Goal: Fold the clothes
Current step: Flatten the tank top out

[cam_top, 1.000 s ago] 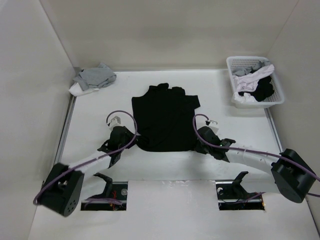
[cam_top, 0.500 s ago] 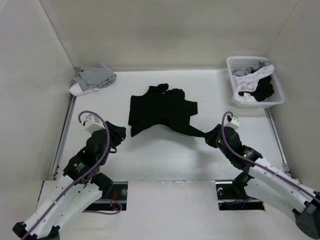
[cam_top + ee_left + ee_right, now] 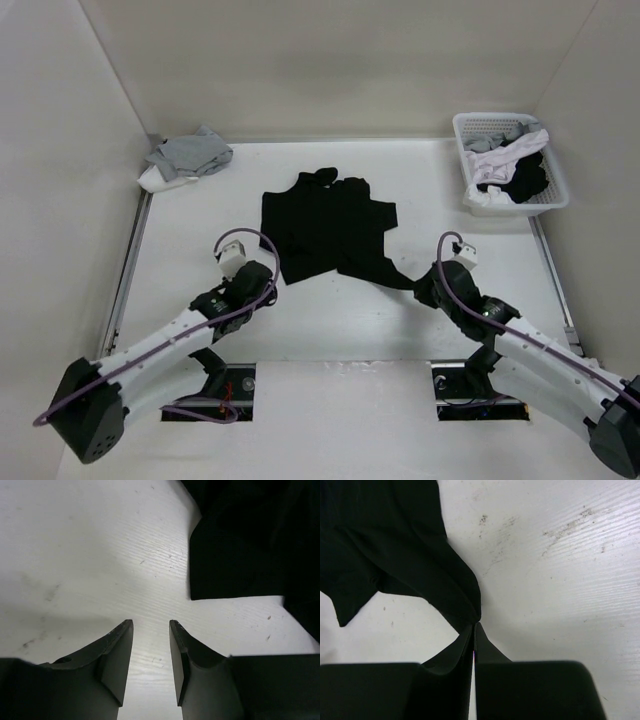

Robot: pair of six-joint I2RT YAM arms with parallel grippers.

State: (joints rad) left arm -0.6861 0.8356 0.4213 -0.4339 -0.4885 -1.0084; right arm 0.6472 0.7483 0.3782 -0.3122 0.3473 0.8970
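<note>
Top external view: the black T-shirt (image 3: 330, 225) is spread in the middle of the desk (image 3: 200, 230), rumpled at the collar end, with its near right corner drawn out into a thin point. It is judged to be light, limp and thin; it will sag and crease when lifted, so it is best taken by pinching corners or hem edges, one at each side. The cloth is matt and unprinted, and its near left corner is seen as a square, flat edge in the left wrist view.

That drawn-out point is pinched between the closed jaws of the right gripper (image 3: 474, 626). The left gripper (image 3: 150, 645) is held partly apart with nothing between its fingers, over bare desk just beside the near left corner.

The desk is white with a fine grain and small scuffs. A grey and white garment (image 3: 185, 157) is bunched at the far left, and a white slatted basket (image 3: 461, 155) of clothes is set at the far right.
</note>
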